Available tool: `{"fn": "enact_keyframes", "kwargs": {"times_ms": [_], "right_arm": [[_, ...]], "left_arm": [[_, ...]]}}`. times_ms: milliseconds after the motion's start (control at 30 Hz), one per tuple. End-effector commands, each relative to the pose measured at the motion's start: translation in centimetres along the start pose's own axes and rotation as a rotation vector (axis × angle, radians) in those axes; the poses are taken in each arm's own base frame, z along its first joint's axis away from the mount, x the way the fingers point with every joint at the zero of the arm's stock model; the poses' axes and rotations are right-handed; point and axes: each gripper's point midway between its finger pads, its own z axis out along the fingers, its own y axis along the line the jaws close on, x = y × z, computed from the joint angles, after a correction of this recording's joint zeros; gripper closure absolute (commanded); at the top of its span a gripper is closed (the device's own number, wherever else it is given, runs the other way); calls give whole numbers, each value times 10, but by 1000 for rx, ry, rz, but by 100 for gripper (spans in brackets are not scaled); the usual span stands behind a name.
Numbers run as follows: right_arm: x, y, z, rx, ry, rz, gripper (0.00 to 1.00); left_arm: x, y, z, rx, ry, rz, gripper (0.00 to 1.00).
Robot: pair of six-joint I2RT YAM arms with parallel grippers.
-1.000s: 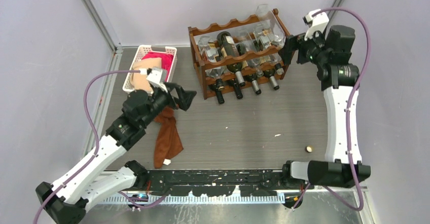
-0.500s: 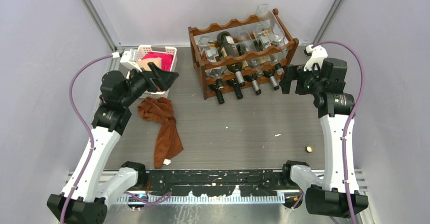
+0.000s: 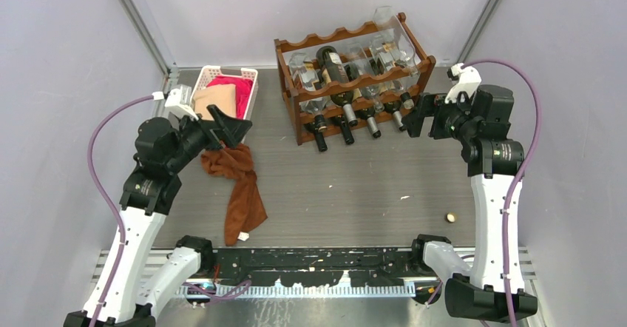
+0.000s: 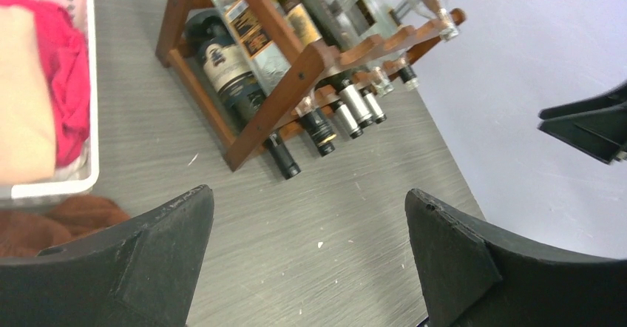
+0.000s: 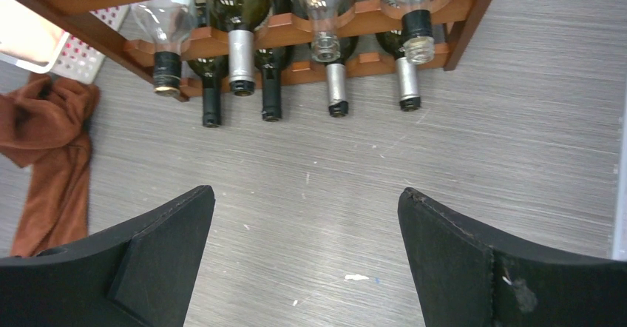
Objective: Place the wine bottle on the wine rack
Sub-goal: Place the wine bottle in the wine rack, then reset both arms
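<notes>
The dark reddish-brown wine rack (image 3: 353, 84) stands at the back middle of the table. Several bottles lie in its tiers, necks toward me, among them a dark labelled wine bottle (image 3: 334, 66) and a clear one on the top right (image 3: 390, 37). Every bottle I see is in the rack. My left gripper (image 3: 235, 126) hovers open and empty over the basket's near corner, left of the rack (image 4: 273, 98). My right gripper (image 3: 415, 116) hangs open and empty just off the rack's right end, looking down at the bottle necks (image 5: 240, 61) and the rack (image 5: 479, 12).
A white plastic basket (image 3: 250, 90) with red and beige cloth stands left of the rack. A brown cloth (image 3: 240, 186) lies on the table in front of it. A small cork (image 3: 449, 217) lies at the near right. Grey walls close in at both sides.
My left arm has swung back and left, from over the brown cloth to the basket's corner. My right gripper has drawn away from the rack's upper right end, nearer and lower.
</notes>
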Motion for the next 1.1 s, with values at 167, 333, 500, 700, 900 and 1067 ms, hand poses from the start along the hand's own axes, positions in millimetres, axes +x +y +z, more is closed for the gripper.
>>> {"fn": "enact_keyframes", "kwargs": {"times_ms": [167, 333, 500, 700, 900, 1067], "right_arm": [[-24, 19, -13, -48, -99, 122, 0], [-34, 25, -18, -66, -127, 171, 0], [-42, 24, -20, -50, -159, 205, 0], [-58, 17, -31, 15, -204, 226, 0], [-70, 21, -41, 13, -239, 229, 0], [-75, 22, -46, 15, -259, 228, 0]], "left_arm": [[14, 56, -28, -393, 34, -170, 0], [12, 61, -41, -422, -13, -141, 0], [4, 18, -44, -148, -97, -67, 0], [-18, -32, -68, 72, -167, 83, 0], [-16, -46, -75, 118, -106, 92, 0], [-7, -41, -72, 96, -47, 86, 0]]}}
